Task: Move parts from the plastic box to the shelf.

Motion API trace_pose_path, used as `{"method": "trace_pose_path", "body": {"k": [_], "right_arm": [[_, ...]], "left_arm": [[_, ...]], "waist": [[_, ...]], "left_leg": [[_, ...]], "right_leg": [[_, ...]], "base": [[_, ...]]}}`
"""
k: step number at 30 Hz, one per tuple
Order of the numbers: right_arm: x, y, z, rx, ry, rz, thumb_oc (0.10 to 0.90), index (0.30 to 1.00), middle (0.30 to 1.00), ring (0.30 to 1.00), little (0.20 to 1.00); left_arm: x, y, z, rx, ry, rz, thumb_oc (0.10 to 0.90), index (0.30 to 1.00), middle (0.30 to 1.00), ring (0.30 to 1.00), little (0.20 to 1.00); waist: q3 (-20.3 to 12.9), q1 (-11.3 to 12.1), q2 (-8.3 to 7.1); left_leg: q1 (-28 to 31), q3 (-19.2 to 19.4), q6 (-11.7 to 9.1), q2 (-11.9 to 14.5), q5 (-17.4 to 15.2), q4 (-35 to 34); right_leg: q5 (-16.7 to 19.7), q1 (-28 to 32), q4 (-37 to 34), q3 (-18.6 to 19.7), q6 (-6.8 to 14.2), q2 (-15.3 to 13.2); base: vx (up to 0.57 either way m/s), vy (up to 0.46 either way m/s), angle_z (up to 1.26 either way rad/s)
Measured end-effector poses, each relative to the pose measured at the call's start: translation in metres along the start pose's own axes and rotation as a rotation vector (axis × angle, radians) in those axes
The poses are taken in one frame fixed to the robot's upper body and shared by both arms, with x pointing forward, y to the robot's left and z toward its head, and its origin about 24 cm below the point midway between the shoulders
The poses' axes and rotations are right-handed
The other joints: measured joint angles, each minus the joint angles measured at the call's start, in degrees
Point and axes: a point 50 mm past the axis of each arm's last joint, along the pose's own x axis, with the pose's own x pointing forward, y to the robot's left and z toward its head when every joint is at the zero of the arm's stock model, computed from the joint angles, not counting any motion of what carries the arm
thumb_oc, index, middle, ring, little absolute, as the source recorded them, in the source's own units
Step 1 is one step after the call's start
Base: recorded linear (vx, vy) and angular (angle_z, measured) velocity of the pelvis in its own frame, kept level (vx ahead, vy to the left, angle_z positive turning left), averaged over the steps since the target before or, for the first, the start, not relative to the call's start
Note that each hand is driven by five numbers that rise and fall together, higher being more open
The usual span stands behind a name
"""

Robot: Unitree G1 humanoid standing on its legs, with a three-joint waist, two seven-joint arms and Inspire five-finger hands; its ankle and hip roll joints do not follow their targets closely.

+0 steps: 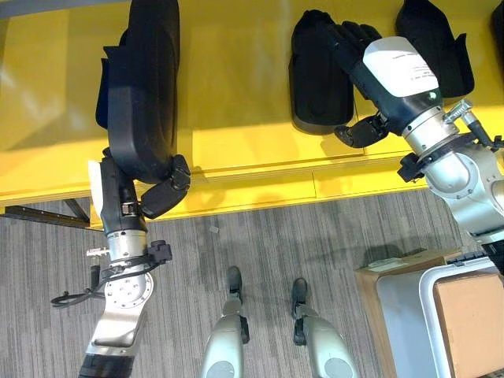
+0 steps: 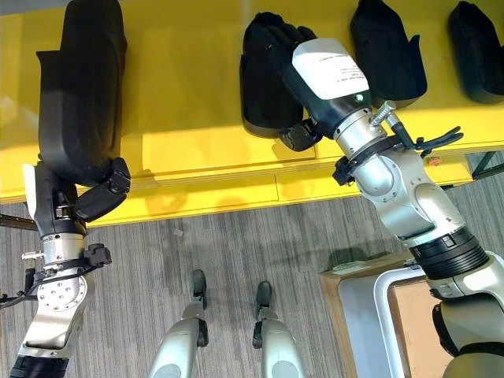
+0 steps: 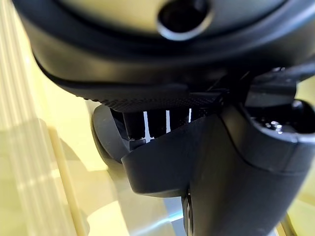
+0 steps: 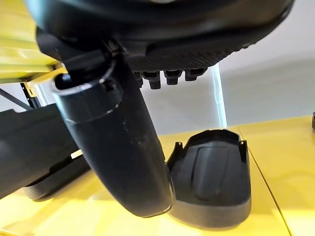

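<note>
My left hand (image 1: 161,193) is shut on a large black moulded part (image 1: 142,87) and holds it upright over the left of the yellow shelf (image 1: 236,79). In the left wrist view the thumb (image 3: 231,167) presses under the part (image 3: 123,59). My right hand (image 2: 323,71) reaches over the shelf's middle, fingers straight above a second black part (image 2: 260,87) that lies on the shelf. The right wrist view shows that part (image 4: 211,182) resting apart from the thumb (image 4: 118,147), with nothing in the hand.
More black parts (image 2: 386,47) (image 2: 476,47) lie along the shelf to the right. A white plastic box (image 1: 405,307) with a brown carton (image 1: 472,323) in it stands on the grey carpet at lower right, next to a cardboard edge (image 1: 394,264).
</note>
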Motion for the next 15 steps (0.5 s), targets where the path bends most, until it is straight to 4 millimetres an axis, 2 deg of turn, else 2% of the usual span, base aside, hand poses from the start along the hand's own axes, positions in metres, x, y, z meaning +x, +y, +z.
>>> {"method": "trace_pose_path", "body": {"k": [4,8,15], "right_arm": [[0.005,0.008,-0.011,-0.038,0.041,0.043,0.9,1.0,1.0,1.0,1.0],[0.002,0.018,-0.02,-0.043,0.089,0.067,0.9,1.0,1.0,1.0,1.0],[0.002,0.017,-0.02,-0.069,0.085,0.041,0.9,1.0,1.0,1.0,1.0]], "left_arm": [[0.007,0.003,0.007,-0.003,-0.048,0.056,0.4,0.3,0.3,0.3,0.3],[0.004,0.005,0.005,0.011,-0.044,0.062,0.4,0.3,0.3,0.3,0.3],[0.006,0.006,0.007,0.041,-0.064,0.066,0.4,0.3,0.3,0.3,0.3]], "waist": [[0.0,0.1,0.01],[0.0,0.7,0.03],[0.1,0.8,0.12]], "left_leg": [[-0.2,0.1,0.0,0.0,0.0,0.0],[-1.0,0.1,0.0,-0.1,0.2,0.0],[-1.6,0.0,-0.1,-0.1,0.3,0.0]], "right_leg": [[-0.3,-0.5,0.6,0.1,-0.1,-0.1],[-1.0,-2.1,1.8,0.2,-0.1,-0.2],[-1.6,-3.3,3.2,0.1,0.0,-0.3]], "base": [[0.0,0.0,0.0],[0.0,0.0,0.0],[0.0,0.0,0.0]]}}
